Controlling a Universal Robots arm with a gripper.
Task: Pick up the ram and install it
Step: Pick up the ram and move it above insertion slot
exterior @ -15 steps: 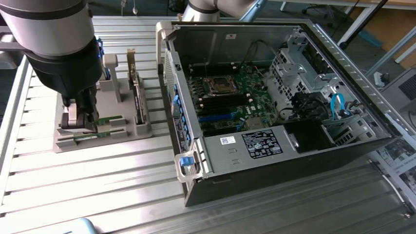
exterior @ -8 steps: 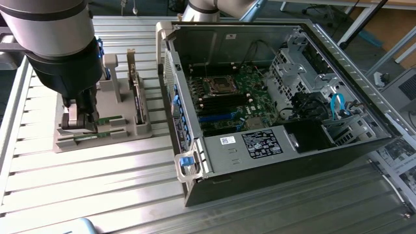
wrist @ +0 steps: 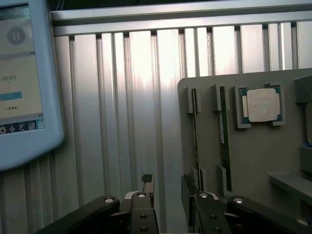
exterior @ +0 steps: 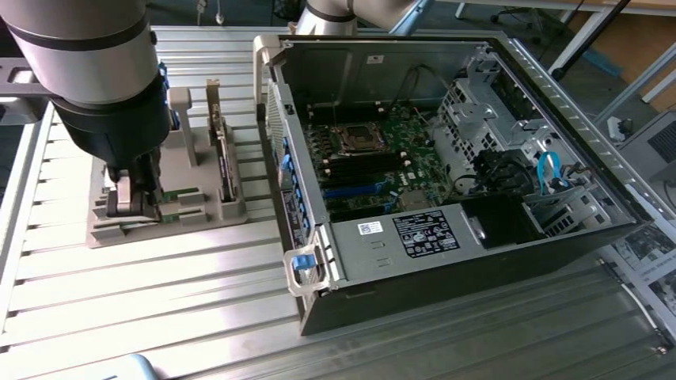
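The end effector (exterior: 132, 207) hangs partly open and empty above the holder (exterior: 116, 233) near the table (exterior: 158, 301) edge. The ram (exterior: 225, 162) stands in its slot, toward the computer case (exterior: 349, 297), its length crossing the finger gap

From above we look slantwise down on the tabletop (exterior: 158, 285), with the case (exterior: 349, 71) mid-frame and the holder (exterior: 217, 212) at the exterior view's left. Our wrist view looks down past the jaws, close; both share holder and tabletop.
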